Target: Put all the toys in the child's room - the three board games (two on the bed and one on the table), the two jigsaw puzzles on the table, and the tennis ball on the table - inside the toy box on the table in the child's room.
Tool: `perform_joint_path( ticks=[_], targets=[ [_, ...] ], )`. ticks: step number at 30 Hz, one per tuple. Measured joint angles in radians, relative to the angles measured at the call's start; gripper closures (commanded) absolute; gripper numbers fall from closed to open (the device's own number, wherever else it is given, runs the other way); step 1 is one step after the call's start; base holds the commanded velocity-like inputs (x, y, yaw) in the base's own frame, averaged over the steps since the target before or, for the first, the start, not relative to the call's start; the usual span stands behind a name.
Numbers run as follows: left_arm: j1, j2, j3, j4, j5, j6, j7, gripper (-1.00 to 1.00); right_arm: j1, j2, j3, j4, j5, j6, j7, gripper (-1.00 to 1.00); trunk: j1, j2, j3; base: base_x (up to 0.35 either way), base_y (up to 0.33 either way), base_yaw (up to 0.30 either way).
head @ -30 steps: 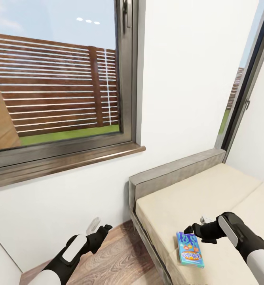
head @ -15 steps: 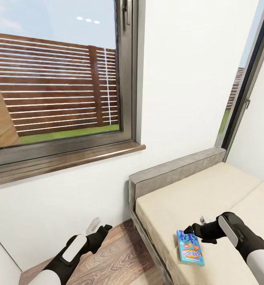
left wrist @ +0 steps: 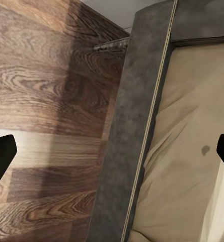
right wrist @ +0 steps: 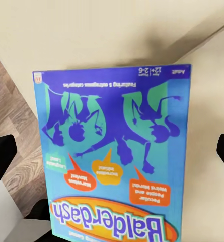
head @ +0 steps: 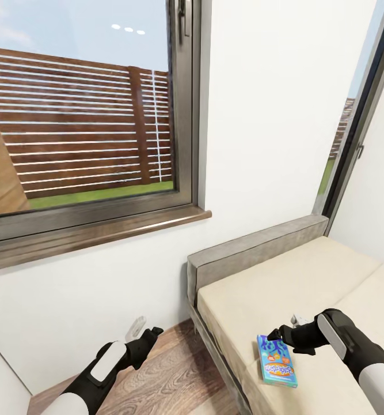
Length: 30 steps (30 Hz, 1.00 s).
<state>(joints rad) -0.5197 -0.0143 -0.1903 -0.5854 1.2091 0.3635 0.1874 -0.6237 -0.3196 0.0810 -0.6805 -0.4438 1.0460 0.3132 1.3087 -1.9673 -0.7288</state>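
Board game (right wrist: 112,156) just beneath right gripper (head: 277,334)

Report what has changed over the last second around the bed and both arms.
Almost nothing. The board game seems to have shifted very slightly on the bed; the right gripper still hovers open just above it, not gripping. The left gripper stays open over the wood floor.

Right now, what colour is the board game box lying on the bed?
Blue and teal board game box, orange-yellow title banner; clearest in the right wrist view.

Board game (head: 277,361) on bed (head: 284,288)
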Motion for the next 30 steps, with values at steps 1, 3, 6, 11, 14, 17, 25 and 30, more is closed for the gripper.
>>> perform_joint_path(
  ticks=[1,3,6,11,14,17,25,30],
  targets=[
    [0.000,0.000,0.000,0.000,0.000,0.000,0.000,-1.00,0.000,0.000,0.000,0.000,0.000,0.000,0.000,-1.00,0.000,0.000,0.000,0.000,0.000,0.000],
    [0.000,0.000,0.000,0.000,0.000,0.000,0.000,-1.00,0.000,0.000,0.000,0.000,0.000,0.000,0.000,-1.00,0.000,0.000,0.000,0.000,0.000,0.000],
    [0.000,0.000,0.000,0.000,0.000,0.000,0.000,-1.00,0.000,0.000,0.000,0.000,0.000,0.000,0.000,-1.00,0.000,0.000,0.000,0.000,0.000,0.000],
    [0.000,0.000,0.000,0.000,0.000,0.000,0.000,-1.00,0.000,0.000,0.000,0.000,0.000,0.000,0.000,-1.00,0.000,0.000,0.000,0.000,0.000,0.000],
    [0.000,0.000,0.000,0.000,0.000,0.000,0.000,-1.00,0.000,0.000,0.000,0.000,0.000,0.000,0.000,-1.00,0.000,0.000,0.000,0.000,0.000,0.004],
    [0.000,0.000,0.000,0.000,0.000,0.000,0.000,-1.00,0.000,0.000,0.000,0.000,0.000,0.000,0.000,-1.00,0.000,0.000,0.000,0.000,0.000,0.043],
    [0.000,0.000,0.000,0.000,0.000,0.000,0.000,-1.00,0.000,0.000,0.000,0.000,0.000,0.000,0.000,-1.00,0.000,0.000,0.000,0.000,0.000,0.134],
    [0.000,0.000,0.000,0.000,0.000,0.000,0.000,-1.00,0.000,0.000,0.000,0.000,0.000,0.000,0.000,-1.00,0.000,0.000,0.000,0.000,0.000,0.076]
  ],
)
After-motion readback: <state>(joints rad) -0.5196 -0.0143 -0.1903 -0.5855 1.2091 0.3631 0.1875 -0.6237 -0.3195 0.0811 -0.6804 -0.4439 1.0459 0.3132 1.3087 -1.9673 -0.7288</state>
